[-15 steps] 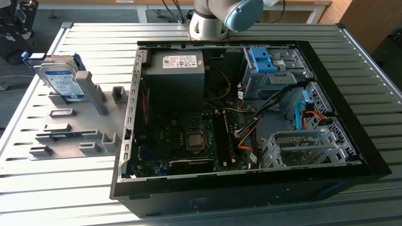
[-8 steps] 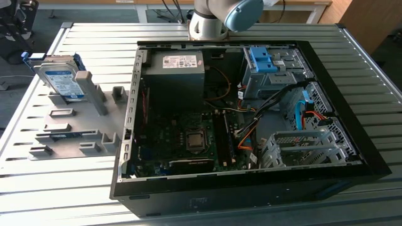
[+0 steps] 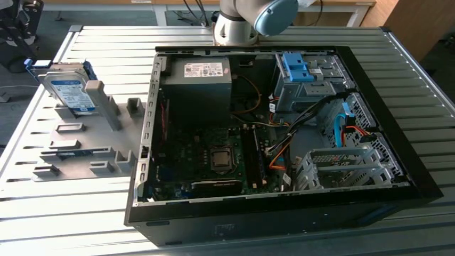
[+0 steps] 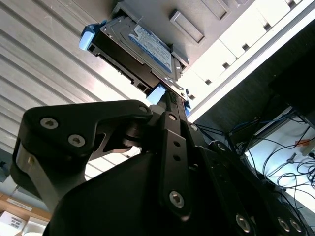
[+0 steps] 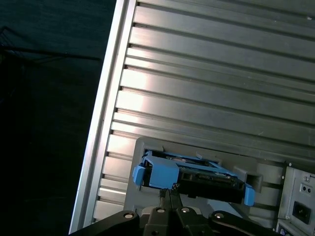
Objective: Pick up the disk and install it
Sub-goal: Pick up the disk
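The disk (image 3: 71,90), silver with a white-and-blue label and blue rails, leans upright in a grey holder (image 3: 78,154) on the slatted table at the exterior view's left. In both wrist views my gripper (image 5: 167,194) (image 4: 169,98) points toward the disk (image 5: 197,177) (image 4: 142,49) from close by. Its black fingers lie pressed together with nothing between them. The open computer case (image 3: 270,133) lies to the right of the holder, with a silver drive cage (image 3: 341,168) in its near right corner.
Inside the case are a grey power-supply box (image 3: 202,72), a blue latch piece (image 3: 295,66), the motherboard (image 3: 213,154) and loose cables (image 3: 284,149). The arm's base (image 3: 238,24) stands behind the case. The table edge (image 5: 98,132) runs close to the holder.
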